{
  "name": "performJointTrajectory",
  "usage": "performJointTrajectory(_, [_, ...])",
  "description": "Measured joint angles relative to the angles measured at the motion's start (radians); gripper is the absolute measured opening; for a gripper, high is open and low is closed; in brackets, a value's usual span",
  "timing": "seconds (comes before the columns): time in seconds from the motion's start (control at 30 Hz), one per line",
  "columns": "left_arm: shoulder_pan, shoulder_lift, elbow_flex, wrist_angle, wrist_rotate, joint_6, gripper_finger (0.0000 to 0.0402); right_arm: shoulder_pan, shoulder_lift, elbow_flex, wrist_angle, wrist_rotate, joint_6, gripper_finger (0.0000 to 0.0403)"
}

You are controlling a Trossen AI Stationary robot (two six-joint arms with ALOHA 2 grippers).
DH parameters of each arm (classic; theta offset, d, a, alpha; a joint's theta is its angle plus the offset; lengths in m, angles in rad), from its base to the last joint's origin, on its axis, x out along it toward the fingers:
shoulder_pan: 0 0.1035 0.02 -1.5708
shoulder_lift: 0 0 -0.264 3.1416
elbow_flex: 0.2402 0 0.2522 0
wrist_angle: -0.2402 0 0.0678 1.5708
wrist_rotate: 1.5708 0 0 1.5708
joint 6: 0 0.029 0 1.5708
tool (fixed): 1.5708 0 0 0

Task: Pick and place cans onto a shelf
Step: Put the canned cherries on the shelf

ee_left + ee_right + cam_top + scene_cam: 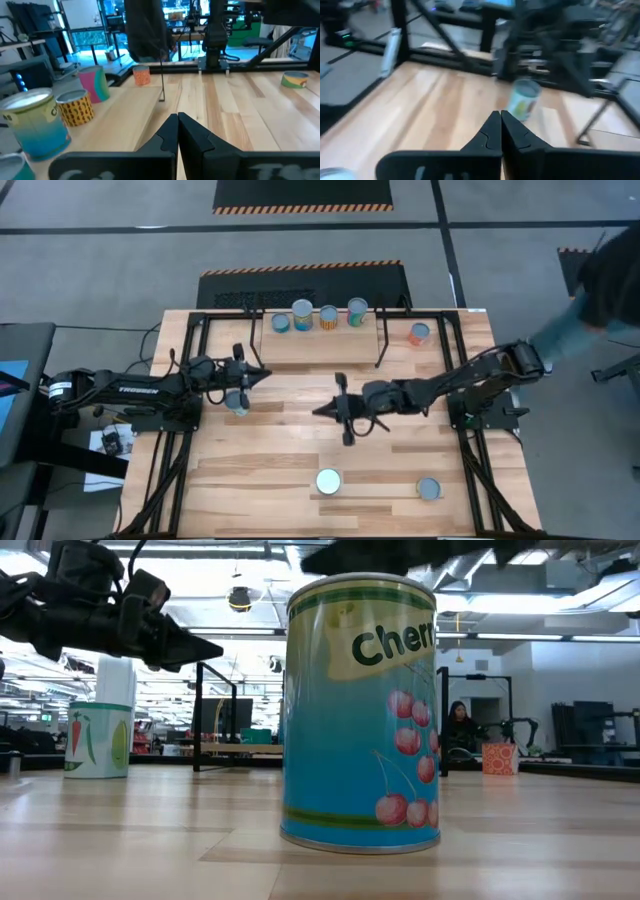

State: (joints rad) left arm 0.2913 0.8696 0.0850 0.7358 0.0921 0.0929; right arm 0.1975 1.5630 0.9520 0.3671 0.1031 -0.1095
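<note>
Several cans stand on the light-wood shelf (320, 346) at the table's far side, among them a blue one (302, 313) and a teal one (357, 311). They also show in the left wrist view (35, 125). An orange can (419, 333) stands on the table right of the shelf. A vegetable-label can (237, 401) stands on the table just below my left gripper (264, 375), which is shut and empty. My right gripper (318, 411) is shut and empty at mid-table, pointing toward that can (524, 100). Two more cans (328, 481) (429, 489) stand near the front edge.
The cherry-label can (360, 710) fills the low view close up. The shelf's thin black legs (380, 345) stand on the tabletop. A person's arm (590, 300) shows blurred beyond the table's far right corner. Bare wood lies between the two grippers and the front cans.
</note>
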Motion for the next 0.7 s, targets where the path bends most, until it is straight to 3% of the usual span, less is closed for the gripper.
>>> performJointTrajectory(0.1, [0.000,0.000,0.008,-0.001,0.000,-0.004,0.0000,0.060,-0.006,0.073,-0.149,0.022,0.020,0.0008])
performJointTrajectory(0.33, [0.000,0.000,0.012,-0.001,0.000,-0.013,0.0000,0.214,-0.006,0.214,-0.458,0.195,0.103,0.0008])
performJointTrajectory(0.5, [0.000,0.000,0.012,-0.003,0.000,-0.035,0.0000,0.290,-0.006,0.298,-0.582,0.241,0.196,0.0008])
performJointTrajectory(0.7, [0.000,0.000,0.012,-0.003,0.000,-0.036,0.0000,0.351,0.005,0.321,-0.604,0.269,0.252,0.0009])
